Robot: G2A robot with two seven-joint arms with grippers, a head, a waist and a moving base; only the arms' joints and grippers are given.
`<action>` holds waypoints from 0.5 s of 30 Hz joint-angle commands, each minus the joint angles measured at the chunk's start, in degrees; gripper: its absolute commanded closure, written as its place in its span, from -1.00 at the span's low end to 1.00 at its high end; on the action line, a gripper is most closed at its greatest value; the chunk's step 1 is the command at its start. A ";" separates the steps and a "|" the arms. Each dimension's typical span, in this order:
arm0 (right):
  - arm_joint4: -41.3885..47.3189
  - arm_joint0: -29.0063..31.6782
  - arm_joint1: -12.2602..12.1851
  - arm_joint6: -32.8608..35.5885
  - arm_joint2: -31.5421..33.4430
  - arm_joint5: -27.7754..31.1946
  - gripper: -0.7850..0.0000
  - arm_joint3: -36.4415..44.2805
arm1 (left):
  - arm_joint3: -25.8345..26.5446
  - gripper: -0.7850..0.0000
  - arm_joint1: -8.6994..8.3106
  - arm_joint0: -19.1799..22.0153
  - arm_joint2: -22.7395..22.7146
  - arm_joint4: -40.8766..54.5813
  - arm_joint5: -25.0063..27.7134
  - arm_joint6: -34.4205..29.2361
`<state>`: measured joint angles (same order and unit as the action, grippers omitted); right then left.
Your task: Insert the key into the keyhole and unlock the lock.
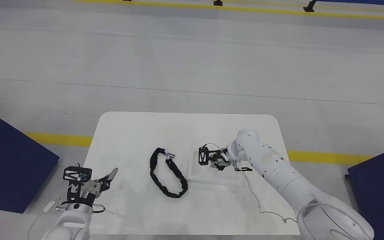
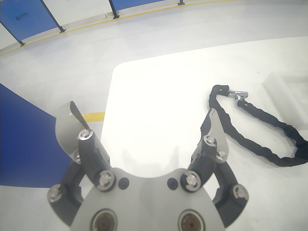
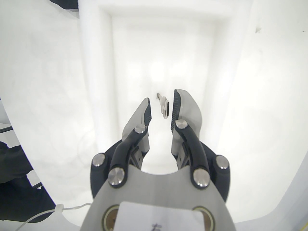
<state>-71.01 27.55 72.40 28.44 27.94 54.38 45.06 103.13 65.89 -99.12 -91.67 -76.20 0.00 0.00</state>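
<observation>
Foam tray (image 3: 96,49) holds key (image 3: 164,106) | right gripper (image 3: 160,98) jaws closing, straddling it | we'd centre first, pinch the bow, lift level | chain lock (image 1: 168,173) just beside tray | left gripper (image 2: 142,108) jaws open, well apart from tray
</observation>
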 commanded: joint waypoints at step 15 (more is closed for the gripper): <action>0.86 1.03 -1.68 -0.25 4.15 0.23 1.00 2.60 | 0.00 -1.00 0.00 0.00 0.00 0.00 0.00 0.00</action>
<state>-70.05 28.30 71.11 28.14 31.58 54.41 46.94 103.13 65.89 -99.12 -91.67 -76.20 0.00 0.00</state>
